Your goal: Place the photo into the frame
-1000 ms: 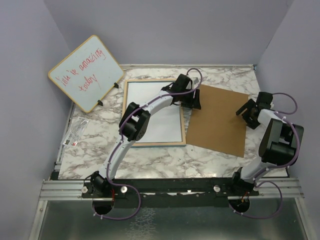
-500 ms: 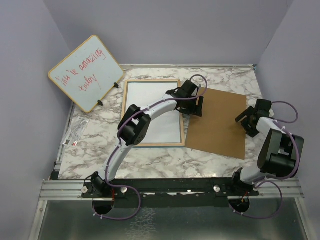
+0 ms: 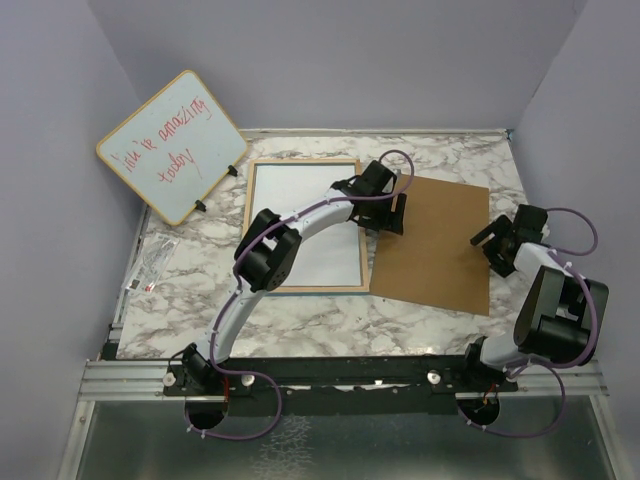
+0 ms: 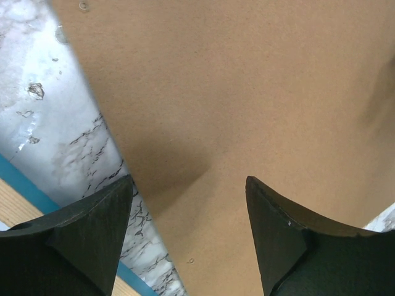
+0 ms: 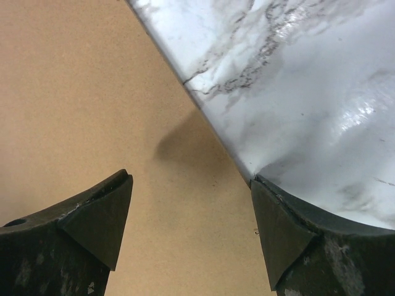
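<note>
With the photo (image 3: 283,187) seemingly laid white side up in the face-down frame (image 3: 310,288), the left hand (image 4: 188,185) and the right hand (image 5: 191,179), both held open, have just been brought to opposite edges of the brown backing board (image 3: 440,255), which is presumably to be fitted next.

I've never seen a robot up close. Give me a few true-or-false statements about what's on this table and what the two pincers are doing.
1. The whiteboard carries red handwriting. True.
2. The left pincer is clamped on the brown board. False: it is open above the board's left edge, gripping nothing.
3. The brown board lies to the right of the frame. True.
4. The right pincer is over the whiteboard. False: it is open at the brown board's right edge.
</note>
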